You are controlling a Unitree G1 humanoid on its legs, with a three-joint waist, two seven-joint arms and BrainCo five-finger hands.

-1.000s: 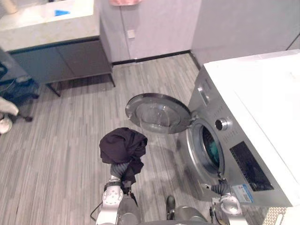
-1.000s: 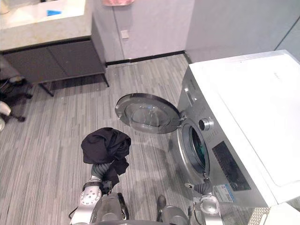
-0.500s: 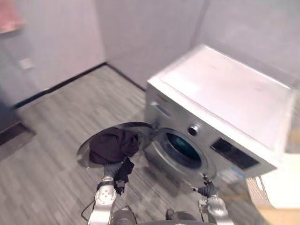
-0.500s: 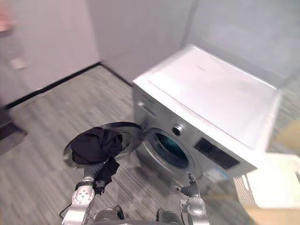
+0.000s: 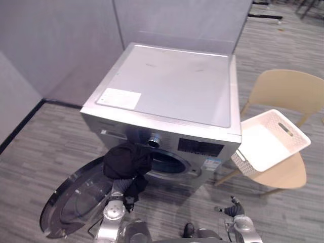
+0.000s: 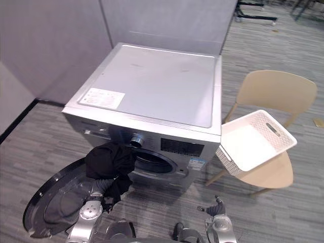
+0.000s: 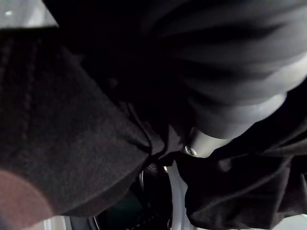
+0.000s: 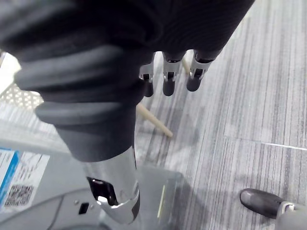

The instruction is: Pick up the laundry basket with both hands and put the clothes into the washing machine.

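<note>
A black garment (image 5: 126,159) is bunched over my left hand, whose ribbed cover (image 7: 230,62) pokes out from under the cloth. The bundle hangs just in front of the round drum opening (image 5: 167,163) of the silver washing machine (image 5: 172,91), at its left rim. The machine's door (image 5: 76,200) is swung wide open, down to the left. The white laundry basket (image 5: 271,142) sits empty on a beige chair (image 5: 286,91) to the right of the machine. My right hand (image 8: 168,81) hangs low at the lower right, fingers straight and holding nothing.
Grey partition walls stand behind and to the left of the machine. Striped grey floor runs in front of it and off to the right, past the chair.
The camera has swung round, so the machine now faces me and the chair with the basket has come into view. The black garment stays on my left hand, now by the drum opening.
</note>
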